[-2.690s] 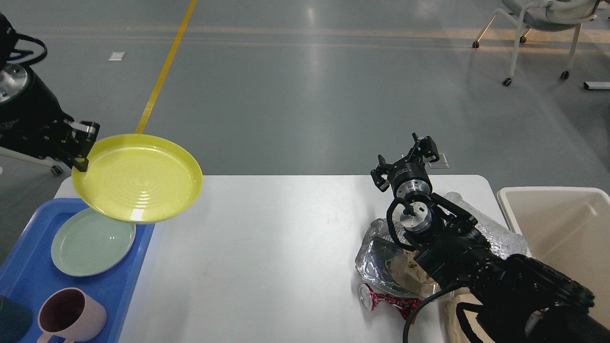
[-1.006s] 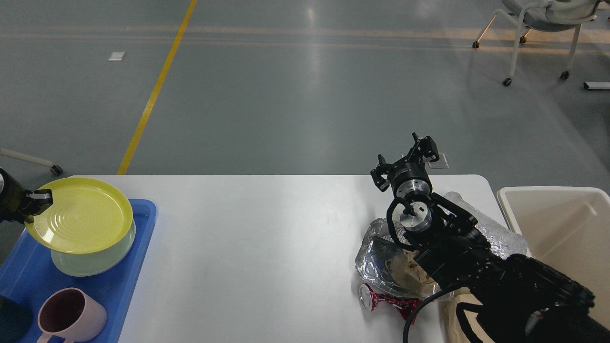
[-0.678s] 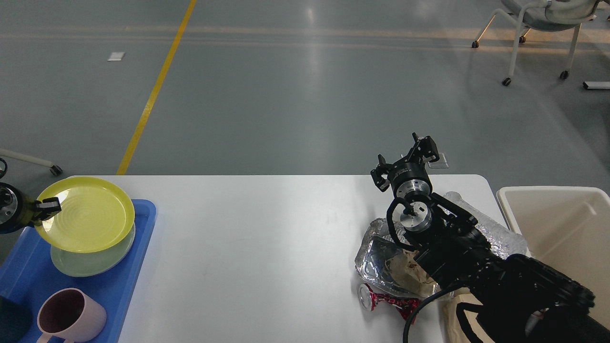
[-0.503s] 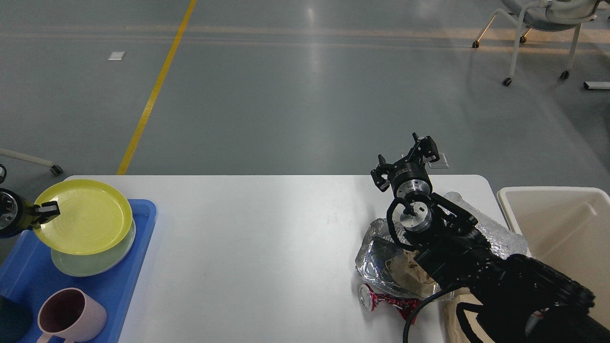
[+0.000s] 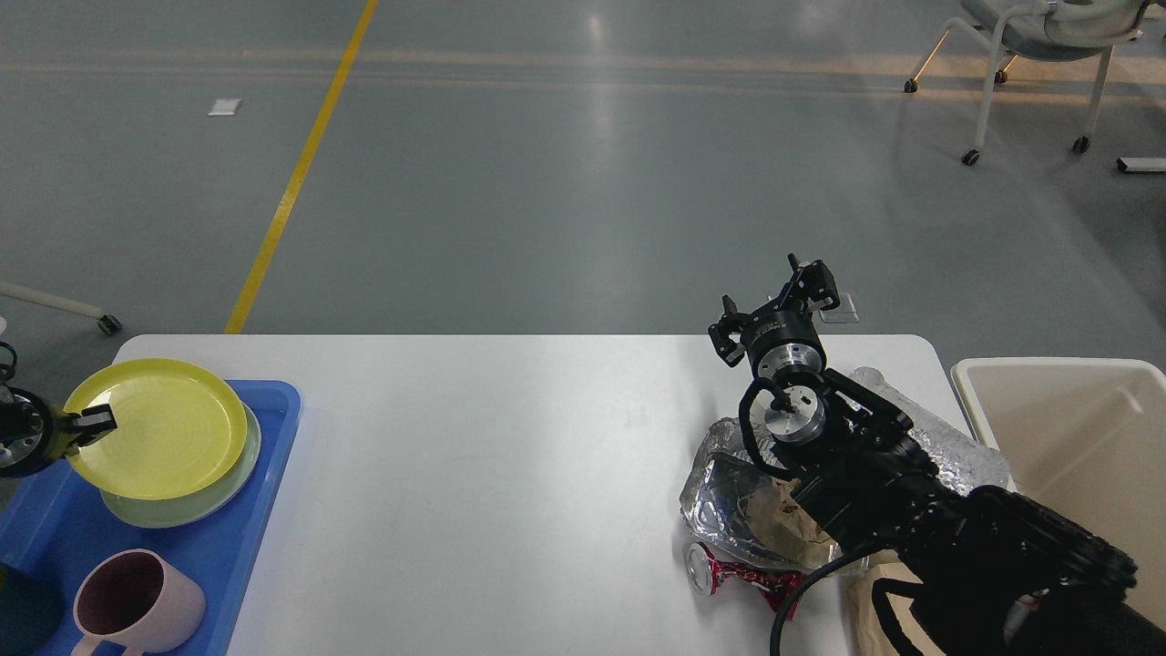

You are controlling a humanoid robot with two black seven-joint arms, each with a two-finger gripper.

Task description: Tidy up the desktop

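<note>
The desktop (image 5: 510, 474) is a wide white tabletop. At its left a blue tray (image 5: 228, 547) holds a pale green plate (image 5: 182, 510) with a yellow plate (image 5: 159, 428) held above it. My left gripper (image 5: 86, 424) is shut on the yellow plate's left rim. My right gripper (image 5: 774, 310) is open and empty, raised above the table's far right edge. Under the right arm lie crumpled foil (image 5: 720, 483), brown paper (image 5: 783, 524) and a crushed red can (image 5: 729, 576).
A pink mug (image 5: 137, 606) stands on the tray's front part, with a dark object (image 5: 18, 615) at its left edge. A cream bin (image 5: 1075, 437) stands to the right of the table. A wheeled chair (image 5: 1038, 55) is on the floor far right.
My left gripper carried the yellow plate from above the table's left corner down and left to above the green plate in the tray. The right arm has not moved.
</note>
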